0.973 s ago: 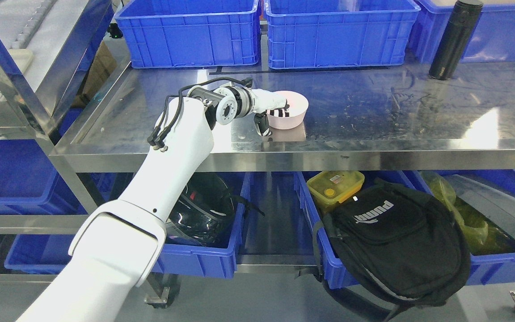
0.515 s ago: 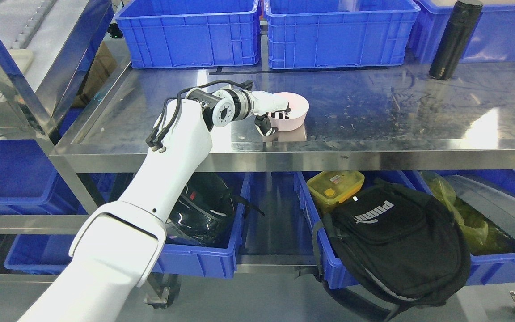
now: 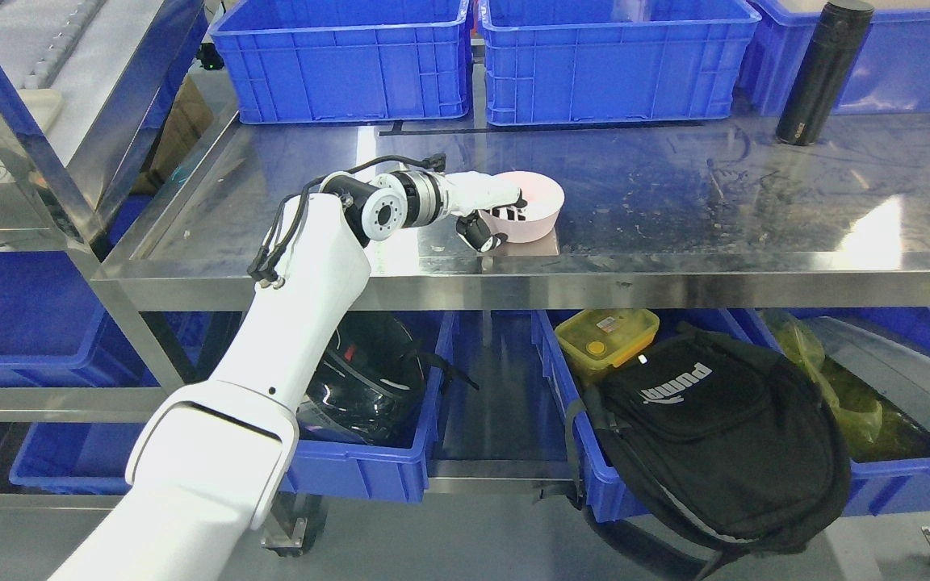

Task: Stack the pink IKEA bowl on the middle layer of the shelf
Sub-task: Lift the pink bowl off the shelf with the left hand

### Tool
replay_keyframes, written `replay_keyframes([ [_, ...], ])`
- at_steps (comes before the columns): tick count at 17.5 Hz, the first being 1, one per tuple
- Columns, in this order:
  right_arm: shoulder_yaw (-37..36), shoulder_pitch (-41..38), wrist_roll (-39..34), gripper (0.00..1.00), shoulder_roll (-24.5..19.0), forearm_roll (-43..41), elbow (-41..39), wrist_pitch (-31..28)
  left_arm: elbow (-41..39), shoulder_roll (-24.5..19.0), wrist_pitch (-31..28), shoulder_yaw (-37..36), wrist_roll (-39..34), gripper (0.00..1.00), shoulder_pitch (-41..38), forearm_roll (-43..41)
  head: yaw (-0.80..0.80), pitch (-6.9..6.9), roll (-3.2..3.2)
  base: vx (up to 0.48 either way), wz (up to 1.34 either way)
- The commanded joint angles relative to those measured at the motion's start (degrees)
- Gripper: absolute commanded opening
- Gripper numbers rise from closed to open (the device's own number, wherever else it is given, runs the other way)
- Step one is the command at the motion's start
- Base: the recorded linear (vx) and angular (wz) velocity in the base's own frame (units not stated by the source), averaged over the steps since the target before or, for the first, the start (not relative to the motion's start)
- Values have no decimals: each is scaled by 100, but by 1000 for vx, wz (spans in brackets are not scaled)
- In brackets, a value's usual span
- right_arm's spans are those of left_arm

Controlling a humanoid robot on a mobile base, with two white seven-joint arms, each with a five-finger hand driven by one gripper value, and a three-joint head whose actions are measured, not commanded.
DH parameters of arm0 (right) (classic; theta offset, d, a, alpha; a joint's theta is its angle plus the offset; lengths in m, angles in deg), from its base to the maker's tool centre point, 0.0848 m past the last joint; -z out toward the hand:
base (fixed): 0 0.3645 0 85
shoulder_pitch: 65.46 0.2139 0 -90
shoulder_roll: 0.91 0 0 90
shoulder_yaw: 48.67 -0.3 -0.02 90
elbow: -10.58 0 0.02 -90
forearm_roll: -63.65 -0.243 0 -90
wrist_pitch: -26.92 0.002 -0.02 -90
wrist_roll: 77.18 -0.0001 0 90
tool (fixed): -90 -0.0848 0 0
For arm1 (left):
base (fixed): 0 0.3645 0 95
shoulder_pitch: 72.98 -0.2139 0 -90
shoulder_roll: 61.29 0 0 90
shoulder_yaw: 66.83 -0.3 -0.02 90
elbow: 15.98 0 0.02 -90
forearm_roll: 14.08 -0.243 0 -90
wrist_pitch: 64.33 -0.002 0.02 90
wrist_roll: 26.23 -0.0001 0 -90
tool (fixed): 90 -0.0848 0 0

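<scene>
A pink bowl [image 3: 536, 208] stands near the front edge of the steel shelf layer [image 3: 675, 210]. My left hand [image 3: 499, 216] grips the bowl's left rim: white fingers lie over the rim into the bowl and the black-tipped thumb [image 3: 481, 232] presses its outer wall from below. The left arm reaches up from the lower left. No second bowl shows on this layer. My right arm is out of sight.
Three blue crates [image 3: 344, 56] [image 3: 610, 56] stand along the back of the layer, and a black flask [image 3: 822, 73] at the back right. Below, blue bins hold a black helmet [image 3: 368, 379], a yellow lunchbox [image 3: 604, 336] and a black backpack [image 3: 723, 436]. Another steel rack [image 3: 21, 161] stands left.
The left hand and the bowl it holds have shifted slightly right and toward the shelf's front edge. The forearm has dropped a little and swung left.
</scene>
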Motion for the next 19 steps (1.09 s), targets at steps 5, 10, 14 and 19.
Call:
replay_keyframes([
  [5, 0, -123, -4, 100, 100, 0, -100, -2, -2563, -95, 519, 1476, 14, 0, -774, 503, 0, 0, 0, 0, 0],
  [10, 0, -123, -4, 100, 100, 0, -100, -2, -4024, -95, 722, 1582, 101, 0, -1373, 556, 0, 0, 0, 0, 0],
  [14, 0, -123, -4, 100, 100, 0, -100, -2, -4456, -95, 1477, 1854, 189, 1, -1601, 793, 0, 0, 0, 0, 0],
  [19, 0, -123, -4, 100, 100, 0, -100, -2, -4702, -95, 2489, 2311, 190, 1, -2058, 1198, 0, 0, 0, 0, 0],
])
